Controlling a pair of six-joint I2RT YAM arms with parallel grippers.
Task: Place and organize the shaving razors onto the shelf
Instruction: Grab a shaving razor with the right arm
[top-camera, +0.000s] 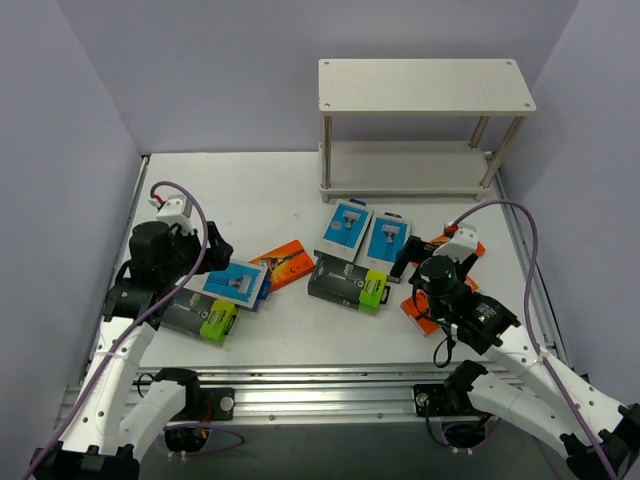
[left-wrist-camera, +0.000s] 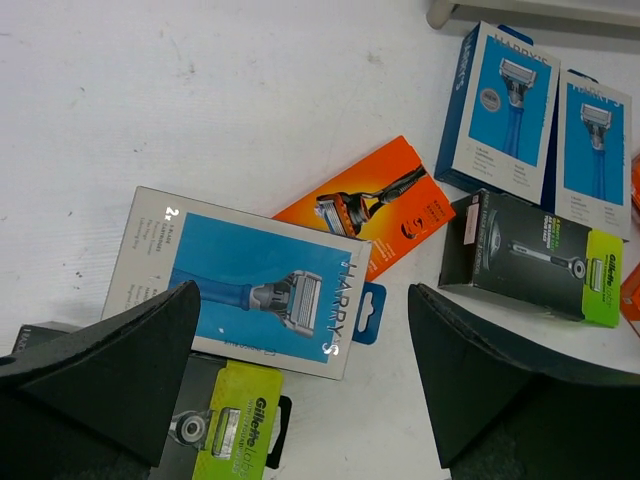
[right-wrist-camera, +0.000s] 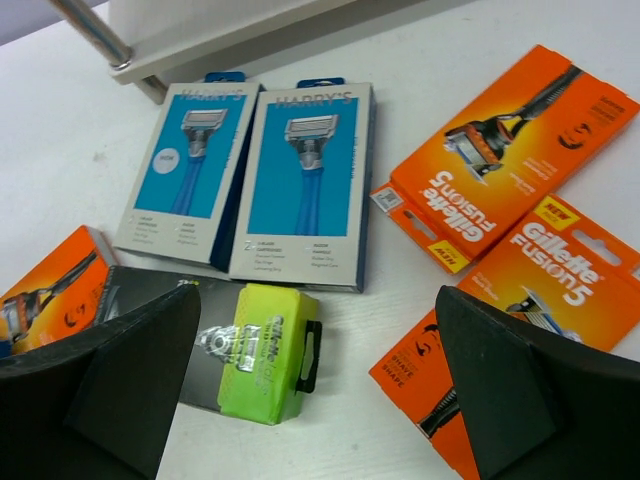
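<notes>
Plainly, your left end effector (left-wrist-camera: 302, 295) and right end effector (right-wrist-camera: 320, 300) gape empty: the shaving razors (top-camera: 345, 281) all lie off the shelf (top-camera: 425, 86).

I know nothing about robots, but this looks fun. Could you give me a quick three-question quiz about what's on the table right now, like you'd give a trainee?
1. True or false: the beige two-tier shelf with thin metal posts holds at least one pack.
2. How many flat light blue razor packs lie on the white table? A) two B) three C) five
3. Is the left gripper open or shut?

Key: 1 false, both boards are bare. 2 B. 3 open, with nothing between its fingers.
</notes>
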